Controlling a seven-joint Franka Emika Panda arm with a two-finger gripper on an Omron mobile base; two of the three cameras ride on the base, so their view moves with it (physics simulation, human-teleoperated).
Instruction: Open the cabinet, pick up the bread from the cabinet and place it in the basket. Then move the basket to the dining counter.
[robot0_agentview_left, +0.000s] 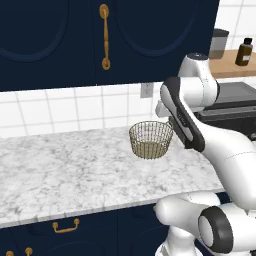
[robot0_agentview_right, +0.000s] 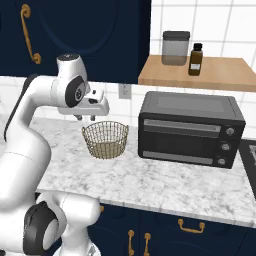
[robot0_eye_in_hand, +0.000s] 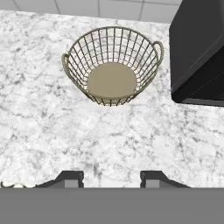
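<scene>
Overhead, the navy cabinet hangs with both arched doors shut, a long brass handle on it. Below runs the marble worktop, with a black toaster oven on its right part. Just left of the oven stands the basket, upright, round, of thin golden-tan wire narrowing to a flat tan base, with nothing inside. Above the worktop, on the basket's near side, hangs the gripper, its fingers spread apart and holding nothing.
</scene>
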